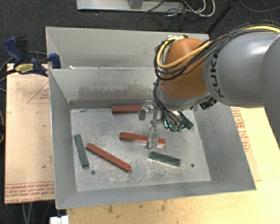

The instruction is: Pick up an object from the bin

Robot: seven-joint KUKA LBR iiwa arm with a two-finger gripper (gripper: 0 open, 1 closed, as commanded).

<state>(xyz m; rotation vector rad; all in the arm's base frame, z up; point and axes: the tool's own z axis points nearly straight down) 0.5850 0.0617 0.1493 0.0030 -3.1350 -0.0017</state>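
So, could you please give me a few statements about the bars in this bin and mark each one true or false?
1. The gripper is over the red rectangular bar in the middle of the grey metal bin. True.
2. A dark green rectangular bar lies near the bin's left wall. True.
3. The longest red bar touches the back wall. False: it lies slantwise toward the front; a shorter red bar lies near the back wall.
4. Every bar is red. False: a second dark green bar lies near the gripper.
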